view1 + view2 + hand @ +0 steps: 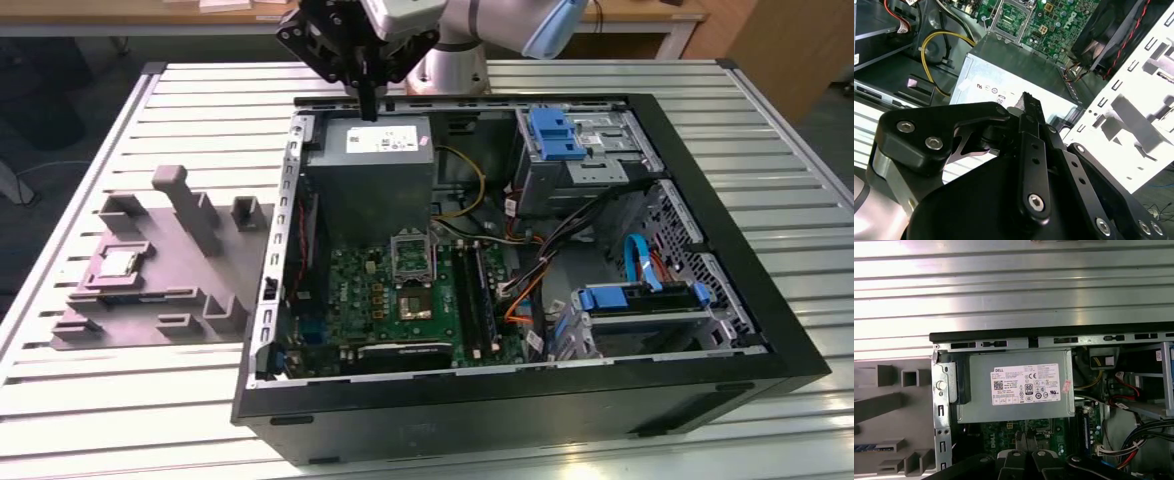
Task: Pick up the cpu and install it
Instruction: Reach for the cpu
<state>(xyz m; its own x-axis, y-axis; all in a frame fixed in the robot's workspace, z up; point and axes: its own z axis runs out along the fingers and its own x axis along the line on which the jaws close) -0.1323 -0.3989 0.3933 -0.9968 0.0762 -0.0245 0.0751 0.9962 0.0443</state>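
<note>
Claw (pixel 370 112) hangs pinched narrow over the power supply (pixel 380 160), fingertips together. The cpu (pixel 118 263) lies in the tray (pixel 147 330), its detail hard to make out.

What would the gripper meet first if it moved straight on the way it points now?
Most likely the grey power supply box inside the open computer case. The gripper points down, just above the box's labelled top. Depth is hard to judge, so the exact spot is uncertain.

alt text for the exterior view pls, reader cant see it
The arm's shut, empty gripper hangs over the grey power supply inside an open computer case. The cpu lies in a grey moulded tray at the exterior view's left.
</note>
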